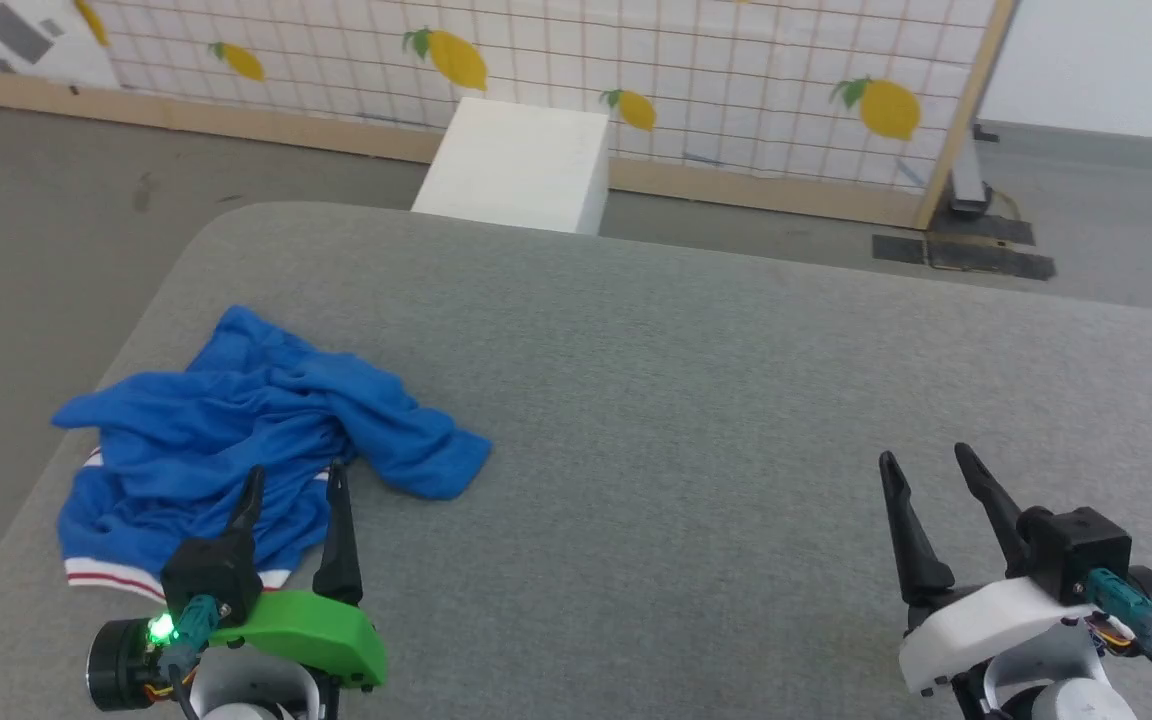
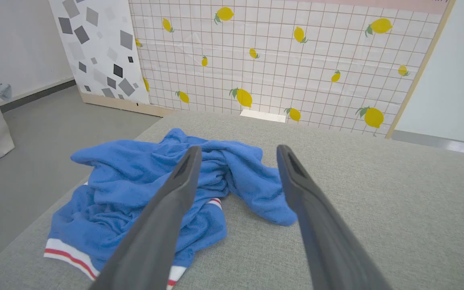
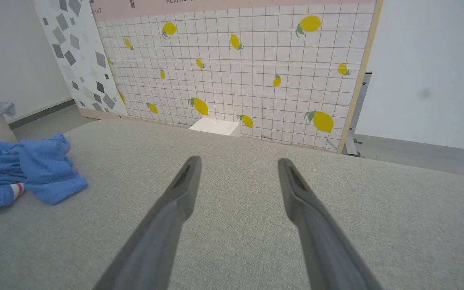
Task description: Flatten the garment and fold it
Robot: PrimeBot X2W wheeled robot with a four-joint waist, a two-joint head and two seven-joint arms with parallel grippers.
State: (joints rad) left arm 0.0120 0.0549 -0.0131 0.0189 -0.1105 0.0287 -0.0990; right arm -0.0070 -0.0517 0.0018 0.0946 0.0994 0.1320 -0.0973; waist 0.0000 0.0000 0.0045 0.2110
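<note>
We find the garment (image 1: 236,420) bunched, folds hiding much of it; the left claw (image 1: 296,468) covers part of its striped hem, and the right wrist view's edge crops it.

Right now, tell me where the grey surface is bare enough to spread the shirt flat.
Bare: the grey surface between the garment and the right tool, back toward the white box. Crowded: the left corner, where the crumpled garment lies by the left tool.

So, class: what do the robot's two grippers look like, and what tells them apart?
The left gripper and right gripper each have two long, dark fingers on a black block, with a teal plug and cables. The left wears a green cover with a lit green light; the right a white cover.
</note>
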